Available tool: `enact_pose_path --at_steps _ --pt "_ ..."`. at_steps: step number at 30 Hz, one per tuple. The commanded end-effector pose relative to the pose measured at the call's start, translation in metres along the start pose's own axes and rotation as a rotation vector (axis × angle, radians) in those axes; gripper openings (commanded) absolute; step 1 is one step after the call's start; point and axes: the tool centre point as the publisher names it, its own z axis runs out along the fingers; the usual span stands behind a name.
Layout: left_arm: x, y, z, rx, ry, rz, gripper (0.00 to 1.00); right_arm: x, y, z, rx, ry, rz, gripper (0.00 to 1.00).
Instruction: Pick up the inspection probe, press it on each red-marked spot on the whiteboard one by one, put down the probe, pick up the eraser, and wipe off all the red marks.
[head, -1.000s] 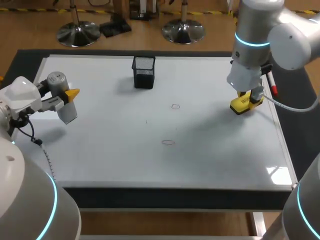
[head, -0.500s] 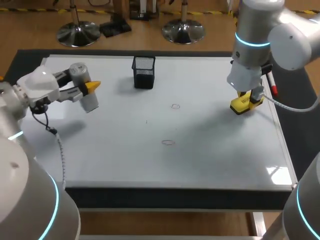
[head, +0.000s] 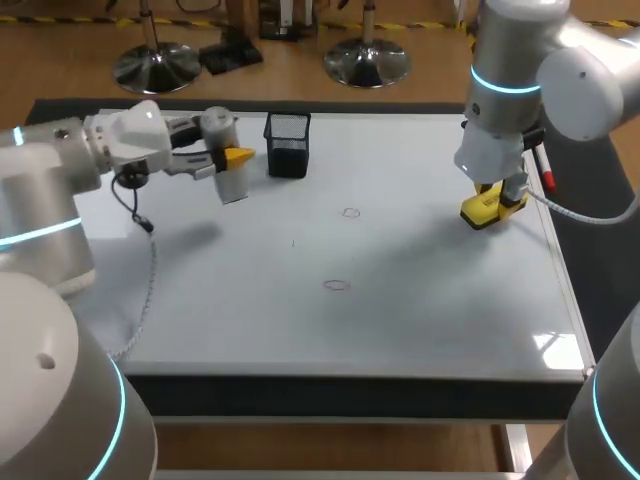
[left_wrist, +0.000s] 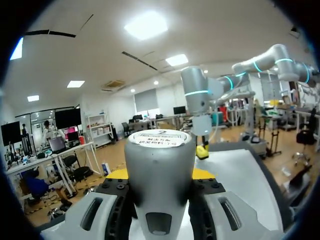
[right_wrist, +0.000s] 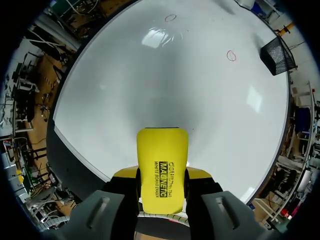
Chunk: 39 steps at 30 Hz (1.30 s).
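Note:
My left gripper (head: 234, 158) is shut on the grey cylindrical probe (head: 226, 160), held above the back left of the whiteboard (head: 220, 310), just left of the black mesh cup (head: 288, 143). In the left wrist view the probe (left_wrist: 159, 150) fills the gap between the fingers of that gripper (left_wrist: 160, 176). My right gripper (head: 490, 200) is shut on the yellow eraser (head: 484, 210) near the board's right side. The eraser (right_wrist: 162, 160) juts out ahead of the right gripper (right_wrist: 162, 181). Two small red circles (head: 350, 212) (head: 337, 285) are drawn mid-board; they show as red circles (right_wrist: 231, 55) (right_wrist: 170, 18) ahead of the eraser.
The mesh cup (right_wrist: 276, 50) stands at the back middle of the board. A red marker pen (head: 546, 172) lies along the right edge behind my right arm. A cable (head: 140, 270) hangs from my left arm over the board's left part.
My left arm has swung the probe from the board's left edge to the back, right up beside the mesh cup. The right arm and eraser have not moved.

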Motion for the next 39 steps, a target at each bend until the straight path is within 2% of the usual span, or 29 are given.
enact_pose_path --at_steps 1,9,23,30,39 --pt "-0.002 0.001 0.037 0.016 0.188 -0.001 0.0 0.0 0.0 -0.001 0.002 0.002 -0.001 0.0" --pt "0.019 0.0 0.077 0.033 0.328 -0.003 0.0 0.0 0.0 -0.001 0.002 0.002 -0.001 0.0" --pt "0.05 0.005 0.129 0.033 0.546 -0.009 0.0 0.0 0.0 -0.001 0.002 0.002 -0.001 0.0" --pt "0.06 0.007 0.145 0.036 0.601 -0.012 0.0 0.0 0.0 -0.001 0.002 0.002 -0.001 0.0" --pt "0.068 0.018 0.162 0.029 0.654 -0.027 0.0 0.0 0.0 -0.001 0.002 0.002 -0.001 0.0"
